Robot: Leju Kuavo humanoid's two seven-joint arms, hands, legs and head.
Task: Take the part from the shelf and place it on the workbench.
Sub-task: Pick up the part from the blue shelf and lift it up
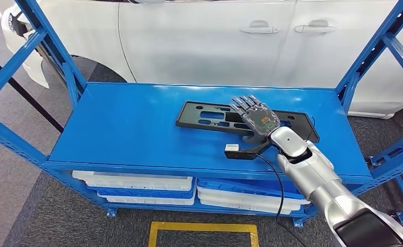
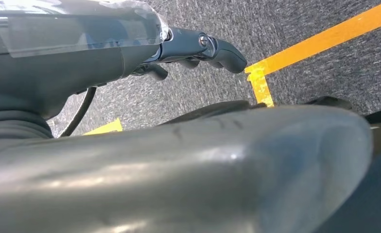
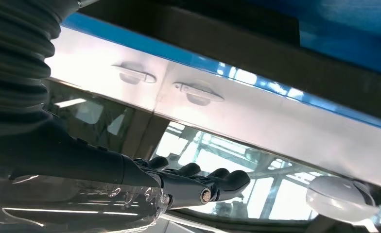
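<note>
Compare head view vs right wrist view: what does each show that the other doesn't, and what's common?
Head view alone: white and blue trays on the lower level and yellow floor tape. The right hand sits over the part, fingers extended; whether it touches is unclear.

Right wrist view alone: the car's windows and side mirror.

Both: the blue shelf top, the flat black part lying on it, the right hand, fingers extended, and the white car's door handles.
</note>
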